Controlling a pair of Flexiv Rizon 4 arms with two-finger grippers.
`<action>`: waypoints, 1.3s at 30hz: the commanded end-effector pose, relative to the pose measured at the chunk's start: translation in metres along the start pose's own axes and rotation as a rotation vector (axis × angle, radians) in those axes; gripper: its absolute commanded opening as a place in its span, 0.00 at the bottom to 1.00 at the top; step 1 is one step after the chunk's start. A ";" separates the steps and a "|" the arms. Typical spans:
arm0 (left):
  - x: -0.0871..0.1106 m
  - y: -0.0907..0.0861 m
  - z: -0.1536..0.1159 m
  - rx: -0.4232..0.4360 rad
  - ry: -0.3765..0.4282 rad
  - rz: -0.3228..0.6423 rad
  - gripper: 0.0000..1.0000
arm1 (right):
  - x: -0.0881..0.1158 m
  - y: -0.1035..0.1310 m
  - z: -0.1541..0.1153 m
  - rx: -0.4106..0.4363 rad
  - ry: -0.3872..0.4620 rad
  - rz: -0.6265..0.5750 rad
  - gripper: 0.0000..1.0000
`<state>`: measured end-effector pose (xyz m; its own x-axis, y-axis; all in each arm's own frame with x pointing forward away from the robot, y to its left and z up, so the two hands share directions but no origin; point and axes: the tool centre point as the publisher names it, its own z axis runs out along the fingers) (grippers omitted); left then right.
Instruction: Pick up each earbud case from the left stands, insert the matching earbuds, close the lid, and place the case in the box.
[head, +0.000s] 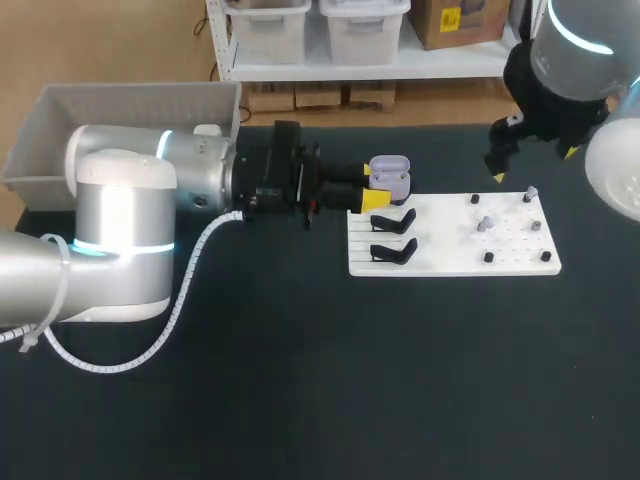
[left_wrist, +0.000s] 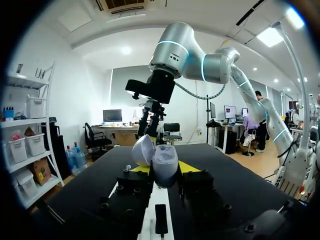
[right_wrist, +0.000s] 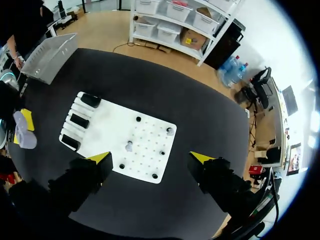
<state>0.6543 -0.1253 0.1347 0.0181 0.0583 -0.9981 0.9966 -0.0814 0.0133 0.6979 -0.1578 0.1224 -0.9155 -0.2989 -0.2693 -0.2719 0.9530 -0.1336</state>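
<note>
Earbud case (head: 391, 171), lilac with its lid hinged open, sits just above the centre of the frame in the head view, clamped between the fingers of the left gripper (head: 379, 187) at the edge of the white board (head: 450, 250); the right gripper (head: 534, 165) hangs at upper right, fingers spread wide, holding nothing; the case looks light, rigid and smooth-shelled, probably slippery; best held across its lower body, clear of the delicate lid hinge.

**Three cameras, one board**

My head camera looks down on the table (head: 300, 400) from above and behind. Left wrist camera sits low, close on the earbud case (left_wrist: 165, 165). Right wrist camera hangs high, facing down; all three share the white board (right_wrist: 150, 137).
</note>
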 end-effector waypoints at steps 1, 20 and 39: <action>0.000 -0.001 0.000 -0.003 -0.002 0.002 0.00 | 0.000 -0.005 0.014 -0.006 0.005 0.027 1.00; 0.000 -0.001 0.000 -0.003 -0.002 0.002 0.00 | 0.000 -0.005 0.015 -0.021 0.001 0.035 1.00; 0.000 -0.001 0.000 -0.003 -0.002 0.002 0.00 | -0.015 -0.021 0.065 0.014 0.137 -0.022 1.00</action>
<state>0.6543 -0.1253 0.1347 0.0180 0.0585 -0.9981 0.9966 -0.0814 0.0132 0.7225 -0.1779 0.0747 -0.9328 -0.3117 -0.1811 -0.2847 0.9451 -0.1602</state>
